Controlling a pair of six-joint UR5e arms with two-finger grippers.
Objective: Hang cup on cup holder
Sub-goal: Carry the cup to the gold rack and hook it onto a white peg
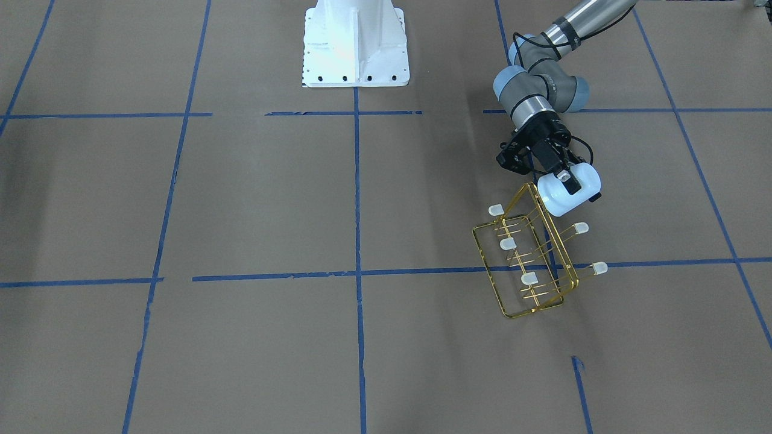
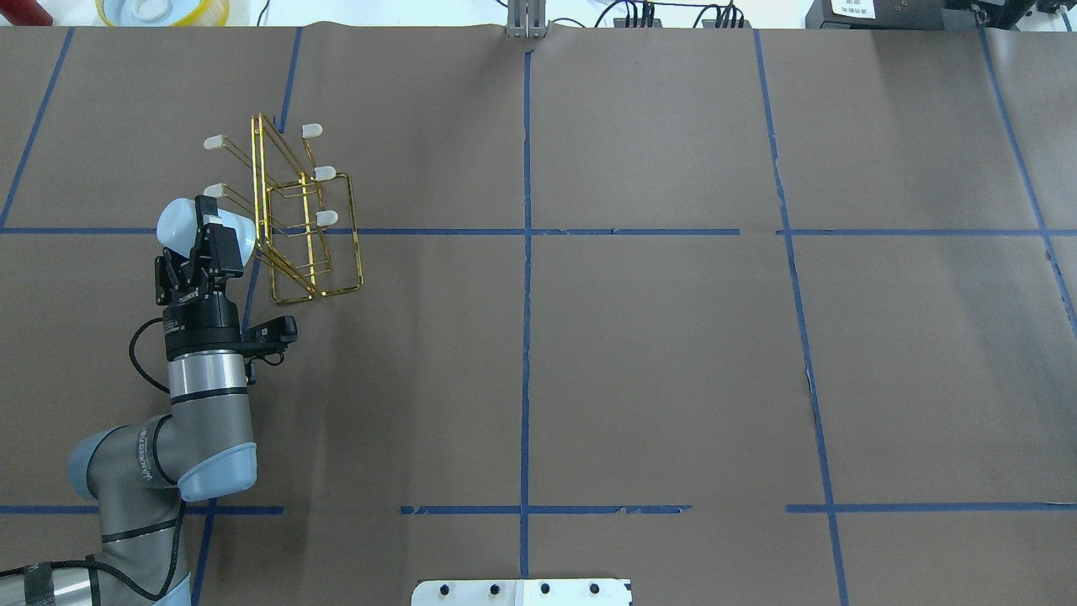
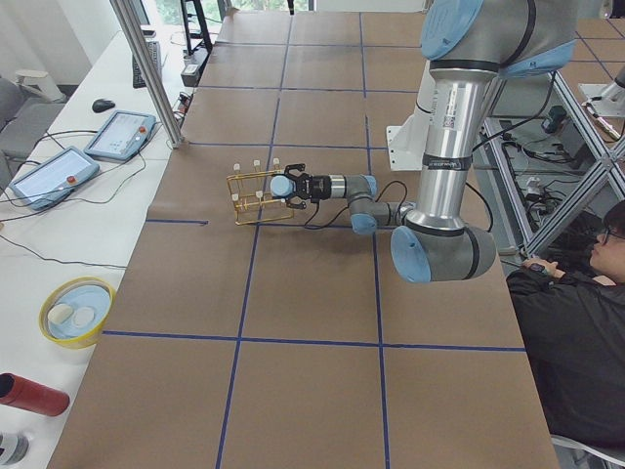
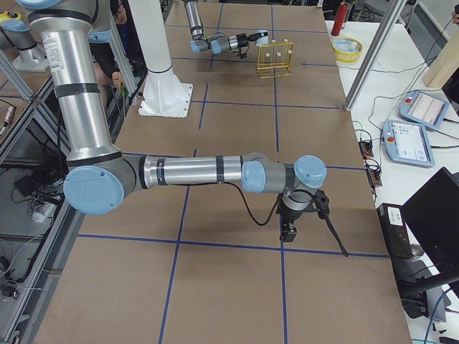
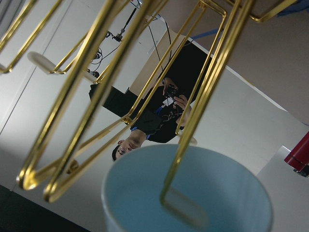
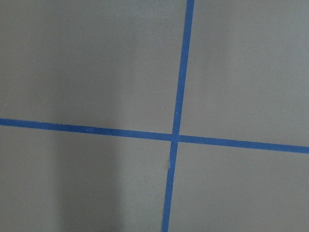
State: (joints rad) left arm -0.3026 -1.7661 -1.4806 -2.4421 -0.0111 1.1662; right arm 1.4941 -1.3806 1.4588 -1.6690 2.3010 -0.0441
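My left gripper [image 2: 209, 220] is shut on the pale blue-white cup [image 2: 177, 223], which lies on its side with its mouth toward the gold wire cup holder [image 2: 318, 295]. The front-facing view shows the cup [image 1: 558, 199] at the rack's far end. In the left wrist view a capped prong reaches into the cup's mouth [image 5: 193, 193] among the gold wires [image 5: 208, 92]. The right gripper [image 4: 290, 215] shows only in the exterior right view, low over the table far from the rack; it is open.
The robot's white base [image 1: 356, 42] stands at the table's robot side. A yellow bowl [image 3: 73, 313] and a red cylinder [image 3: 29, 394] lie off the table on the side bench. Blue tape lines [image 6: 176, 135] cross the brown table.
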